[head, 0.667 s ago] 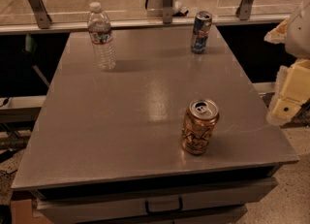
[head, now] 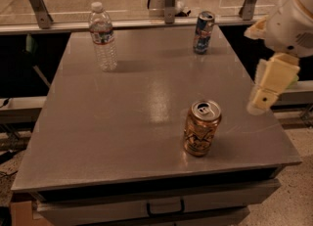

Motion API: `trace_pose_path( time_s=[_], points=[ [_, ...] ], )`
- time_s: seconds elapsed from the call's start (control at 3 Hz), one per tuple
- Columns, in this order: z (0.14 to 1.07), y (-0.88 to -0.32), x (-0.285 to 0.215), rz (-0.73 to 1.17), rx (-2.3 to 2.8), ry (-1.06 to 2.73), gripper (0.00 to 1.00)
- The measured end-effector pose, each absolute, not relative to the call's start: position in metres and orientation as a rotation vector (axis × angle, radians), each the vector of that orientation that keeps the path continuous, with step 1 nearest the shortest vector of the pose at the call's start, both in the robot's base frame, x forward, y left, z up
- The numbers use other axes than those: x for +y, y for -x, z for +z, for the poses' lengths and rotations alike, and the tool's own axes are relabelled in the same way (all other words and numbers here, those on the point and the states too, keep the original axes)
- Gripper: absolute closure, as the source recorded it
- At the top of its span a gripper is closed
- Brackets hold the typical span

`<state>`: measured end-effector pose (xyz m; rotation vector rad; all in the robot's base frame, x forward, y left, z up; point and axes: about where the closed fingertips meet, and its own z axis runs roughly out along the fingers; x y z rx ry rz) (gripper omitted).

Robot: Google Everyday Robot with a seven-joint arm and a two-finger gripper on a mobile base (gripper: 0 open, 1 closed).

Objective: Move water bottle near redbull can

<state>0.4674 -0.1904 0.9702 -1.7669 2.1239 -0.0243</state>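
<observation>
The water bottle [head: 102, 36] stands upright at the table's far left; it is clear ribbed plastic with a white cap and a pale label. The redbull can [head: 203, 32], slim, blue and silver, stands upright at the far right of the table. My gripper [head: 266, 93] hangs in the air at the right edge of the table, cream-coloured, below the white arm [head: 293, 19]. It is far from the bottle and holds nothing that I can see.
A wider gold-orange can [head: 201, 127] stands near the front right of the grey table [head: 122, 122]. A railing with metal posts [head: 37, 0] runs behind the table. A drawer handle [head: 164, 206] shows under the front edge.
The arm and gripper have moved left and a little up, further over the table's right edge. The bottle and both cans have not moved.
</observation>
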Motion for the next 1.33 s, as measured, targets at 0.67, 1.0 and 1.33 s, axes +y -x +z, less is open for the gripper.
trace_pose_path(
  time_s=[0.67, 1.0, 1.33],
  points=[
    [0.964, -0.543, -0.076, 0.182, 1.824, 1.849, 0.00],
    [0.964, -0.543, -0.076, 0.182, 1.824, 1.849, 0.00],
    [0.961, -0.559, -0.061, 0.247, 1.781, 1.788, 0.00]
  ],
)
